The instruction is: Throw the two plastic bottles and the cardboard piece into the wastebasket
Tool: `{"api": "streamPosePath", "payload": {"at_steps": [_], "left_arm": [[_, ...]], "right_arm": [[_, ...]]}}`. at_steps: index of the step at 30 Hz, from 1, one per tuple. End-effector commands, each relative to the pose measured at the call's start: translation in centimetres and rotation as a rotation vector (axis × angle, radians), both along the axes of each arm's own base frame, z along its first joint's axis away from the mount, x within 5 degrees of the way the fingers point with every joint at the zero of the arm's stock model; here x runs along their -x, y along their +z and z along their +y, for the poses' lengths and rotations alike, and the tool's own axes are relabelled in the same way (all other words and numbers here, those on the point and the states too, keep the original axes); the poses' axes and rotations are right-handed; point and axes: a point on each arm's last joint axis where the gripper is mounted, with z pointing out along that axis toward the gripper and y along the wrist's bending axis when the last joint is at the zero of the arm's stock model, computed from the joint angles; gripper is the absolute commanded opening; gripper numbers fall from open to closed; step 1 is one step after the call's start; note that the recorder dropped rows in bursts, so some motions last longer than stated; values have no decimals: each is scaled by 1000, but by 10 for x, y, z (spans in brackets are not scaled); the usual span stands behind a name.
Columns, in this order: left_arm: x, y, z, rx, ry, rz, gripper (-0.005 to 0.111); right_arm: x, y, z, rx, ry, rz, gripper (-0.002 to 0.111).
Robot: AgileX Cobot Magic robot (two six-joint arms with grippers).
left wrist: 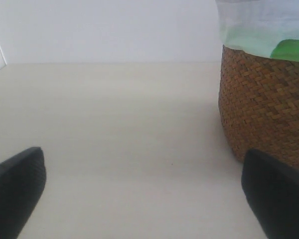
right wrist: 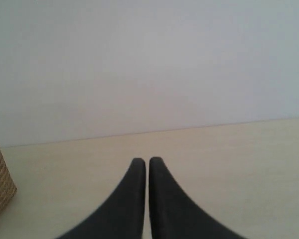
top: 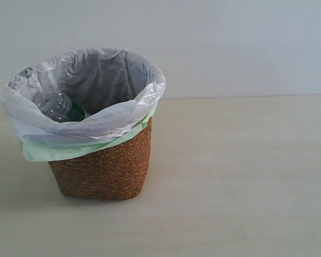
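Bottle (top: pixel 61 107), clear with a green label, lying inside the wastebasket (top: pixel 104 171) against the bag lining (top: pixel 96 75), by the exterior camera. No jaws in sight there, so well apart from both. No sign of the second bottle or the cardboard piece on the table (top: pixel 246 176); possibly deeper in the bag, cannot tell. Probably light, thin-walled and slick, apt to dent or roll. Best taken gently across the middle, at the label.

Left wrist camera: left gripper (left wrist: pixel 142 164) released, fingers spread wide, nothing between them but bare table. Wastebasket just beyond one fingertip, outside the gap, wicker wall close beside that finger.

Right wrist camera: right gripper (right wrist: pixel 147 164) clenched, fingertips pressed together, grasping nothing. Wastebasket ahead of the jaws and well off to one side, only a sliver of wicker wall showing.
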Motion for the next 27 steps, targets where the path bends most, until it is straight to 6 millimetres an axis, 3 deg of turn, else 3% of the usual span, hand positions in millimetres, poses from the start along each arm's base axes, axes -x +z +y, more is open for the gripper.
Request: {"api": "streamPosePath", "payload": {"at_steps": [1,11,27], "left_arm": [[0,2,0,10,-5,-15,108],[0,2,0,10,-5,-15,108],[0,2,0,10,-5,-15,108]], "right_arm": [[0,-2,1,11,13,5,0],[2,-7,9,54,97,52,0],[0,-10,-7,-26,-77,100,0]]}}
